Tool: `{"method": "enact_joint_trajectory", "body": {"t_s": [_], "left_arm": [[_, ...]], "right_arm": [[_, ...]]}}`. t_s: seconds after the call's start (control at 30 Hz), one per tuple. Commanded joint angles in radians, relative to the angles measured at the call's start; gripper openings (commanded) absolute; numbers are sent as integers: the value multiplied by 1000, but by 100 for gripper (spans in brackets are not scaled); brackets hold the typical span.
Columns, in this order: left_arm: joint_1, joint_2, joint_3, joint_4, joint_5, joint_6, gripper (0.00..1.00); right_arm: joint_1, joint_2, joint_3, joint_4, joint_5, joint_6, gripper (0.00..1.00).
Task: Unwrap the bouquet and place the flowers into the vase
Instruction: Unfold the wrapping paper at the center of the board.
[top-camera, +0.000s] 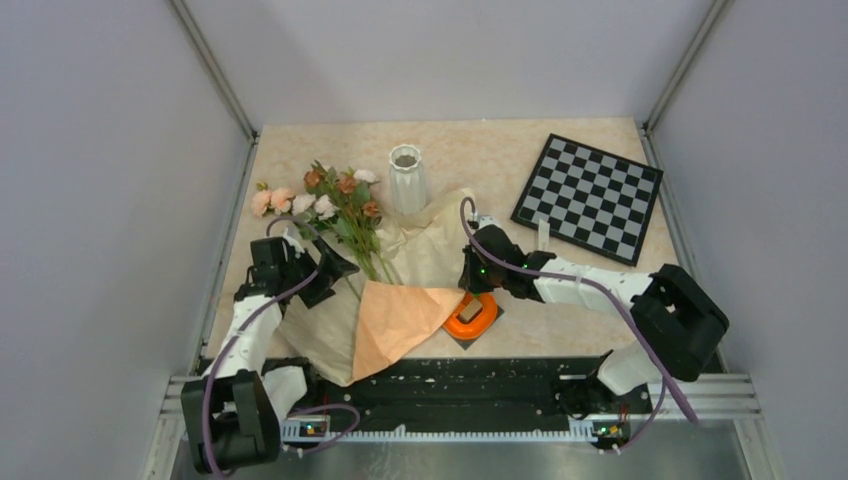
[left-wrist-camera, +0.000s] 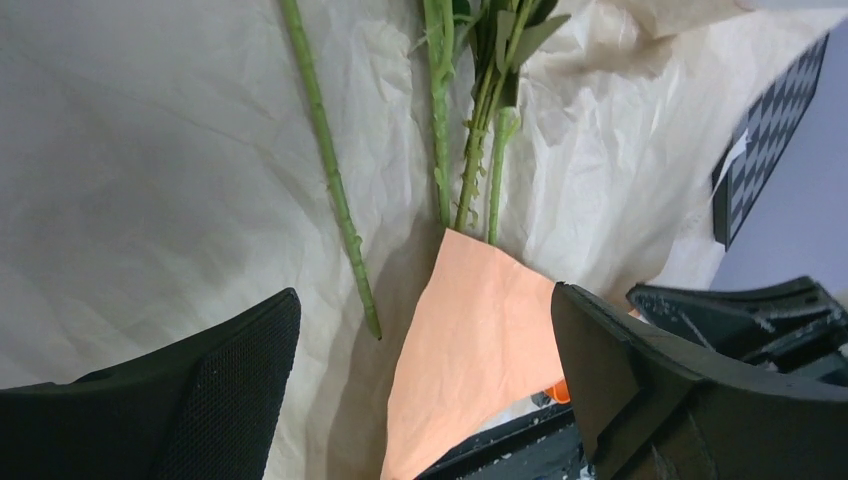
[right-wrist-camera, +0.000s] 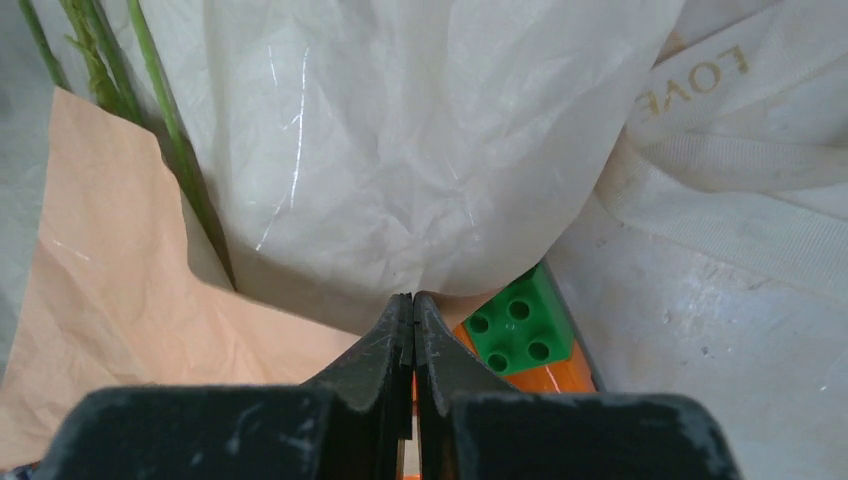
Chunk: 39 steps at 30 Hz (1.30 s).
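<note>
The bouquet's wrap lies unfolded: pale crinkled paper (top-camera: 425, 245) with a peach-orange sheet (top-camera: 405, 320) folded over its near part. The flowers (top-camera: 335, 200) lie on it, blooms toward the back left, green stems (left-wrist-camera: 330, 180) running under the peach sheet (left-wrist-camera: 480, 330). My left gripper (top-camera: 330, 268) hangs open above the stem ends (left-wrist-camera: 425, 300), holding nothing. My right gripper (top-camera: 470, 275) is shut (right-wrist-camera: 413, 297), its tips pinching the near edge of the pale paper (right-wrist-camera: 400, 150). The white ribbed vase (top-camera: 406, 178) stands upright behind the paper.
A checkerboard (top-camera: 588, 196) lies at the back right. An orange ring (top-camera: 472, 315) on a dark mat sits just under the right gripper, with a green brick (right-wrist-camera: 520, 325) on it. A cream ribbon printed LOVE (right-wrist-camera: 700, 85) lies right of the paper.
</note>
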Motion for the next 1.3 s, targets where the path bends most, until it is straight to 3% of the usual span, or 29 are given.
{"method": "enact_joint_trajectory", "body": {"t_s": [0.0, 0.23, 0.43, 0.6, 0.73, 0.9, 1.27], "left_arm": [[-29, -42, -26, 31, 57, 15, 99], [-88, -66, -86, 73, 80, -34, 96], [-136, -92, -124, 93, 101, -57, 81], [-189, -100, -154, 112, 103, -90, 73], [-248, -92, -170, 128, 88, -104, 70], [-281, -103, -166, 95, 52, -86, 59], [-383, -180, -187, 128, 148, -63, 28]], "right_arm": [[-33, 44, 102, 63, 55, -54, 0], [-77, 107, 163, 92, 42, -87, 0], [-82, 104, 175, 68, 54, -102, 0], [-82, 61, 149, 64, 58, -100, 22], [-82, 18, 134, 54, 67, -98, 34], [-82, -40, 120, 31, 85, -100, 37], [-82, -155, 100, -14, 129, -121, 40]]}}
